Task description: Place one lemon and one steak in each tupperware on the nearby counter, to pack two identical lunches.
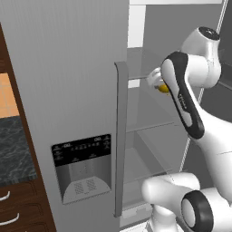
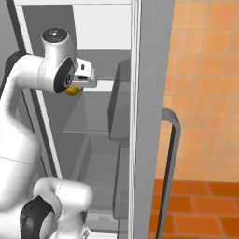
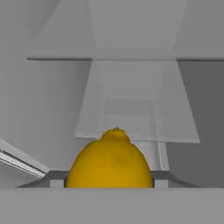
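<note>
A yellow lemon [image 3: 109,164] fills the space between my two fingertips, and my gripper [image 3: 108,183] is shut on it. From the base cameras the lemon [image 1: 163,88] [image 2: 71,91] shows just under my hand, inside the open fridge at the level of an upper glass shelf [image 2: 93,123]. A strip of the speckled counter [image 1: 13,149] shows at the far left, over brown drawers [image 1: 11,204]. No steak or tupperware is in view.
The closed fridge door [image 1: 68,90] with its long handle [image 1: 120,136] and dispenser panel [image 1: 84,167] stands left of my arm. The open door's edge [image 2: 147,116] and handle [image 2: 170,163] are on the right. Glass shelves [image 1: 149,124] lie below the hand.
</note>
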Tool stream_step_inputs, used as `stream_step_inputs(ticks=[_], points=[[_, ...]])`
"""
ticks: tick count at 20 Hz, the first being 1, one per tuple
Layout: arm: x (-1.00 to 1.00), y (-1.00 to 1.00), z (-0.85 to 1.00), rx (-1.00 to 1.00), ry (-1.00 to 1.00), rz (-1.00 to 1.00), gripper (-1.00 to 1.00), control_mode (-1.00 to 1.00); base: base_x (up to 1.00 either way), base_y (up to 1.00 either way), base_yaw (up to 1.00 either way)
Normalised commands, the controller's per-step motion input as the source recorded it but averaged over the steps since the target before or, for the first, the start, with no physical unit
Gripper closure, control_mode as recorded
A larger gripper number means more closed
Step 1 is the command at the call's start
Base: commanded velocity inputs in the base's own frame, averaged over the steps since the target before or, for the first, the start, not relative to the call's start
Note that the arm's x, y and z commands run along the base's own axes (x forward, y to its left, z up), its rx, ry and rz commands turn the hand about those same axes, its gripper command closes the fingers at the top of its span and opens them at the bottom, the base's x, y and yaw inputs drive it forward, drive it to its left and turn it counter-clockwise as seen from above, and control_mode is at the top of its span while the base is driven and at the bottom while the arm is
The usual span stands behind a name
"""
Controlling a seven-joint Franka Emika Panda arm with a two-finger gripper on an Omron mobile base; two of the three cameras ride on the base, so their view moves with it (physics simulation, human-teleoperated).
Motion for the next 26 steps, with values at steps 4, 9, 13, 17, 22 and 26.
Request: stream_step_inputs(ticks=[4, 9, 13, 17, 22, 26], points=[[-1.00, -0.07, -0.20, 0.00, 0.11, -0.02, 1.00, -1.00, 0.00, 0.00, 0.00], [-1.00, -0.02, -0.62, 0.00, 0.00, -0.01, 1.00, -1.00, 0.00, 0.00, 0.00], [-1.00, 0.00, -0.97, -0.02, 0.00, 0.00, 1.00, -1.00, 0.00, 0.00, 0.00], [-0.99, 0.00, -0.53, -0.02, 0.00, -0.01, 1.00, -1.00, 0.00, 0.00, 0.00], [-0.51, 0.00, -0.01, 0.00, 0.00, -0.01, 1.00, -1.00, 0.00, 0.00, 0.00], [-0.35, 0.00, 0.00, 0.00, 0.00, 0.00, 1.00, -1.00, 0.00, 0.00, 0.00]])
